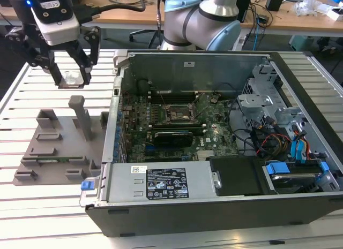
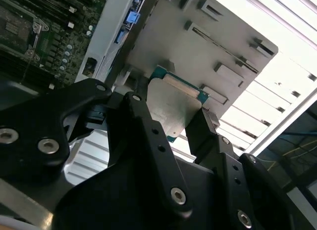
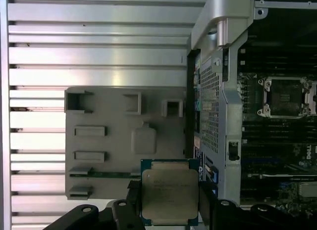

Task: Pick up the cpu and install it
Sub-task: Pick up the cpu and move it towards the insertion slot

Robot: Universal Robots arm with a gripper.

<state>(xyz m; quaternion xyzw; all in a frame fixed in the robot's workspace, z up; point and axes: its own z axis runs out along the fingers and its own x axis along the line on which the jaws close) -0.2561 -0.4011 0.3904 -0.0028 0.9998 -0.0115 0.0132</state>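
Note:
The cpu (image 1: 71, 77), a small square chip with a pale metal top and a green edge, hangs in the air above the slatted table at the exterior view's upper left. My gripper (image 1: 72, 80) is shut on it, one black finger on each side. Both wrist views show the cpu (image 3: 170, 193) (image 2: 173, 109) clamped between the fingers (image 3: 205, 203). It is held over the grey parts fixture (image 3: 114, 141). The bare CPU socket (image 1: 177, 114) (image 3: 286, 97) sits on the motherboard inside the opened computer case, well apart from the chip.
The open computer case (image 1: 300, 99) fills the middle and the exterior view's right, with a metal wall (image 1: 115, 83) facing the gripper. A long black expansion card (image 1: 171, 136) lies below the socket. The grey fixture (image 1: 59, 147) has upright posts. The arm's base (image 1: 201, 19) stands behind the case.

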